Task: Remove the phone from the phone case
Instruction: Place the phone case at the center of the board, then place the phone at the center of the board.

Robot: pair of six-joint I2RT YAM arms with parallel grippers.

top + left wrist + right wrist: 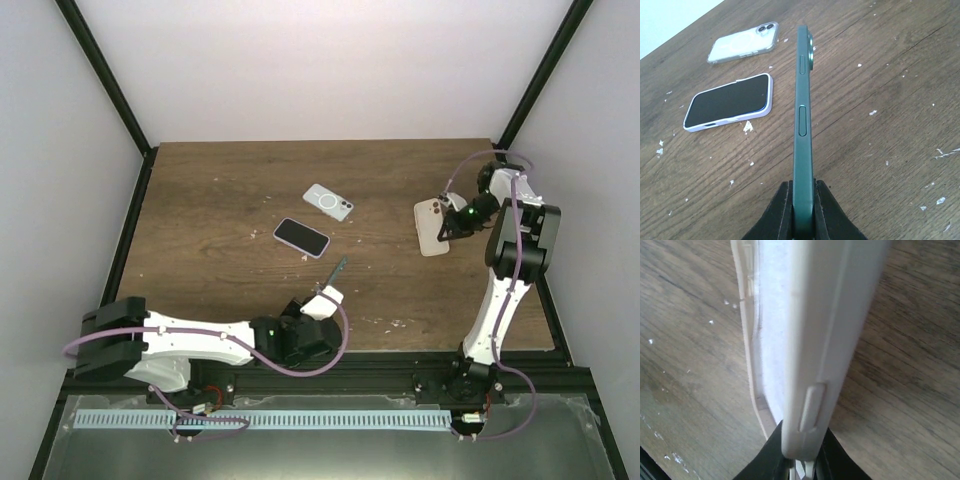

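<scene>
The dark green phone point(802, 120) looked stiff, slim and smooth-sided. It was likely slippery in a narrow pinch, and its glass faces would not take a drop well. A hold across the 2 flat faces near the bottom end, as here, seemed the safest place. The pale phone case point(815, 325) looked light, with a thin lip that probably flexes and a soft white lining, and it seemed best taken by one wall.

The phone showed edge-on, with 2 side buttons and a raised camera bump at its far end. The left gripper point(802, 189) had its black fingers closed tight on the phone's lower end, holding it over the wooden table point(900, 100) near the front centre. The right gripper point(801, 445) was opening on 1 end of the case, raised over the table's right side and well apart from the phone. The case appeared empty, so the phone seemed already free of it.

Between the arms lay a lavender-cased phone point(730, 102), screen up. Just beyond it was a clear case point(742, 44) — whether it held a phone could not be told.
</scene>
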